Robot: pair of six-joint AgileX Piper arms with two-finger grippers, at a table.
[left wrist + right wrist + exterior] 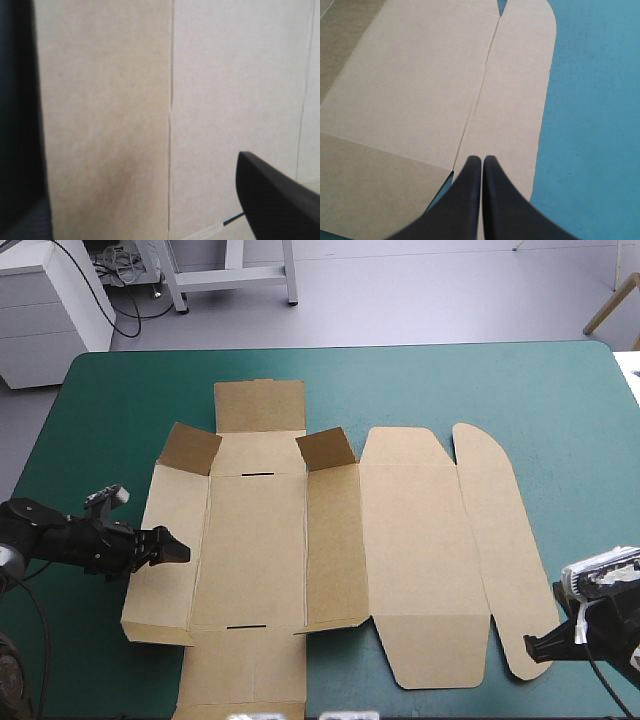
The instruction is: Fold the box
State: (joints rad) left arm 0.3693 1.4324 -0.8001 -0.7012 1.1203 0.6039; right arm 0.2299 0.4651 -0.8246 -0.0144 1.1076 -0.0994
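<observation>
Box flat; arms at opposite ends.
I see the box flat mid-table, long axis left-right. Left gripper is spread over its left wall panel; right gripper, pressed together, points onto the rounded lid flap.

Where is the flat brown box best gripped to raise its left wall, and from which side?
Grip the box's left side panel at its free outer edge, coming low from the table's left, where the open left gripper points. The panel lies flat beside a long crease, so it should probably hinge upward.
</observation>
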